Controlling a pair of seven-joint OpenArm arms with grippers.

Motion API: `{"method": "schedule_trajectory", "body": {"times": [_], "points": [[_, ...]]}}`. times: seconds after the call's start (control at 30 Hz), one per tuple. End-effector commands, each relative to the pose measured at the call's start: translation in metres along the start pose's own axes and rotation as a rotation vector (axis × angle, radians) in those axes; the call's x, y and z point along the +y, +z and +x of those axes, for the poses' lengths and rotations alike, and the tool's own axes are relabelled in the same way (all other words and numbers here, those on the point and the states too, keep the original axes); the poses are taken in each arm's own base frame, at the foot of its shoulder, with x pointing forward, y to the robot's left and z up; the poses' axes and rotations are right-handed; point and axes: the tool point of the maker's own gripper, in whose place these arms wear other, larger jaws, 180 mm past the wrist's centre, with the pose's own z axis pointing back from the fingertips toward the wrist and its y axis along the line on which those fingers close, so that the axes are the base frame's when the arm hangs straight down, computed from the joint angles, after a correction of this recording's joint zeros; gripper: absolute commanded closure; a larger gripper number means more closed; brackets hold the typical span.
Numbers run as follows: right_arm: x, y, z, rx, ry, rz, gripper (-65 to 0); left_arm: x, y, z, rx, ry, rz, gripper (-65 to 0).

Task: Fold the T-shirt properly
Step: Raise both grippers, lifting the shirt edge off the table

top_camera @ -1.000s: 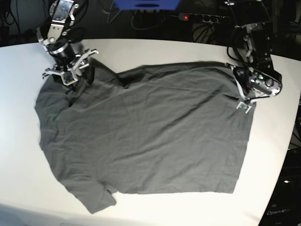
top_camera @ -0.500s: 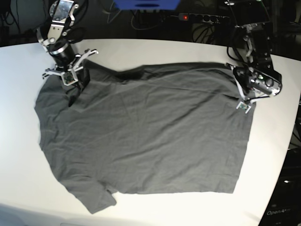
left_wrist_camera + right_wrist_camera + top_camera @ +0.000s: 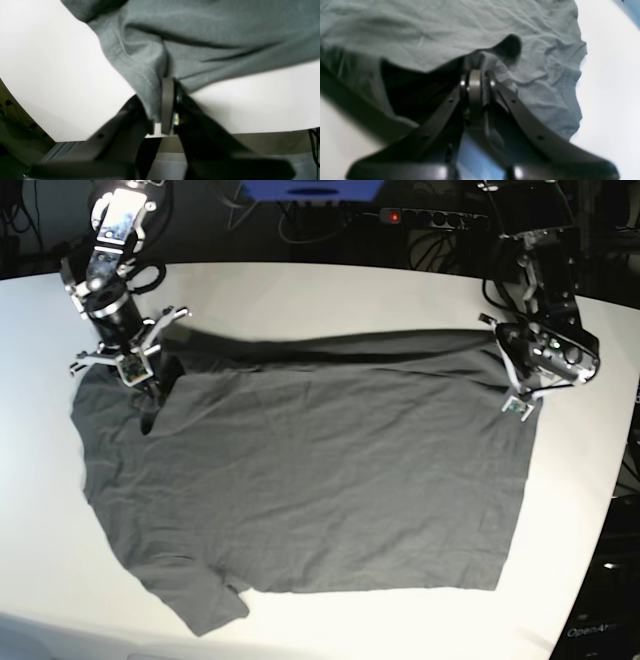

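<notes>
The dark charcoal-grey T-shirt (image 3: 320, 470) lies spread flat on the white table (image 3: 330, 285), one sleeve at the near left. In the base view my right gripper (image 3: 145, 383) is at the shirt's far-left corner, shut on a bunch of fabric by the shoulder. The right wrist view shows that gripper (image 3: 476, 72) clamped on a raised fold of the T-shirt (image 3: 420, 25). My left gripper (image 3: 512, 387) sits at the far-right corner. Up close, my left gripper (image 3: 163, 87) is shut on the stitched hem of the T-shirt (image 3: 212, 30).
A black power strip (image 3: 435, 218) with a red light and cables lie behind the table. A blue object (image 3: 310, 188) stands at the back centre. The table's curved right edge (image 3: 600, 510) runs close to the shirt's hem side.
My right gripper has shut on the shoulder fabric and moved left and toward the front, pulling the shirt's far edge taut into a straight line. The left arm has stayed put.
</notes>
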Motion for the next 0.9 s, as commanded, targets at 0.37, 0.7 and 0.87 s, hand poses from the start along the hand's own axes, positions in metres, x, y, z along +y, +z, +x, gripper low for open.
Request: {"method": "schedule_trajectory", "body": {"times": [0.37,0.7,0.87], "points": [[-0.013,0.000,0.030,-0.087,0.057,-0.019,-0.9,0.019,0.024,0.016,-0.071,0.001,0.080,-3.5],[-0.014,-0.004,0.040,-0.106,0.074,-0.016,-0.9,0.030,0.039,0.043,-0.144,0.013,0.110,-3.6],[-0.014,-0.004,0.040,-0.106,0.074,-0.016,-0.9,0.036,0.044,0.054,-0.170,0.017,0.122,-3.6]]}}
